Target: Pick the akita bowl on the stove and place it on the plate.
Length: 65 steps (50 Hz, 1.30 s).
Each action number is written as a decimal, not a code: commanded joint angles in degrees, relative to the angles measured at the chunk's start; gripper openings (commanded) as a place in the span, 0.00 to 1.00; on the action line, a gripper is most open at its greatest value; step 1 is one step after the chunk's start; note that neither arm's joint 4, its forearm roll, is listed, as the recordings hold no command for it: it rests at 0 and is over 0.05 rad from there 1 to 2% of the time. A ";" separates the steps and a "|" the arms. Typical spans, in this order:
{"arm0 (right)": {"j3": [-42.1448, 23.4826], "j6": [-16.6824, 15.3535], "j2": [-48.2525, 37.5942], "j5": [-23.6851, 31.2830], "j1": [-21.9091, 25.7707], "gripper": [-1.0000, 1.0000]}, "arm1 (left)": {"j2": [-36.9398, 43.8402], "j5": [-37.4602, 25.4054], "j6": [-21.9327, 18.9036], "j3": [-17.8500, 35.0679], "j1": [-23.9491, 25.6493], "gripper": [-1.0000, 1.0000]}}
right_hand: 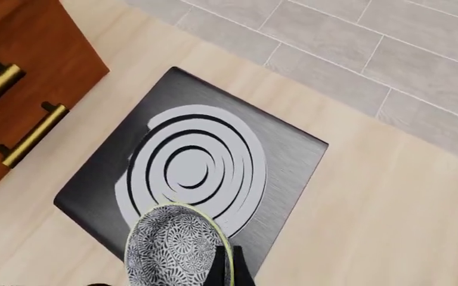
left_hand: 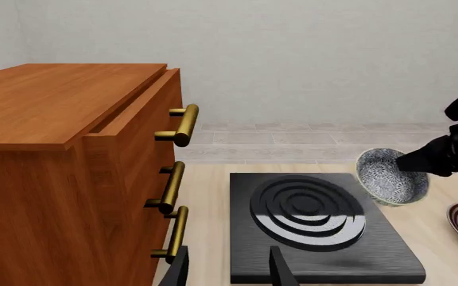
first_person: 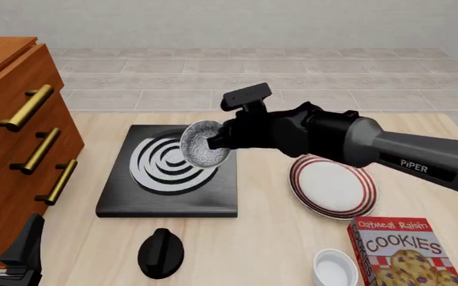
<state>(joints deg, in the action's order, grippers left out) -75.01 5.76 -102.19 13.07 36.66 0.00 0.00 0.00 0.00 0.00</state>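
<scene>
Wooden table (first_person: 269,238) fills the lower front view, tiled floor behind it. Wooden drawer cabinet (first_person: 10,137) with three brass bar handles sits at the left edge. Right arm (first_person: 388,149) enters from the right, reaching to centre frame; white "PiPER" lettering on its grey link.

Stove (first_person: 169,193) is left of centre, burner rings up. Plate (first_person: 333,187) lies flat on the table, right of the stove and apart from it.

Cookie box (first_person: 400,250) at lower right: "Oatmeal Raisin" in white on red, "COOKIES" in large print below.

Akita bowl (first_person: 203,143) is off the stove, lifted above its right half, tipped so the speckled inside faces the camera. Right gripper (first_person: 217,142) is clamped on the bowl's rim; the right wrist view shows a finger pinching the edge (right_hand: 225,262).

Black knob (first_person: 160,253) is at lower centre, in front of the stove. Small white bowl (first_person: 334,268) is at the bottom, just left of the box.

Left gripper (left_hand: 229,268) sits low at lower left, fingers spread apart, nothing between them.
</scene>
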 commanded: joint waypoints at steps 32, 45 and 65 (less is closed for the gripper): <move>14.70 1.83 13.70 -5.29 -8.66 0.00 | 0.00 0.00 0.00 0.00 0.00 1.00; 18.45 1.85 15.90 -7.53 -11.70 0.00 | 0.00 0.00 0.00 0.00 0.00 1.00; 23.43 3.02 18.90 -10.89 -16.53 0.00 | 0.00 0.00 0.00 0.00 0.00 1.00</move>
<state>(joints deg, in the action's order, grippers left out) -53.73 7.97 -84.59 4.07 22.60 0.00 0.00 0.00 0.00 0.00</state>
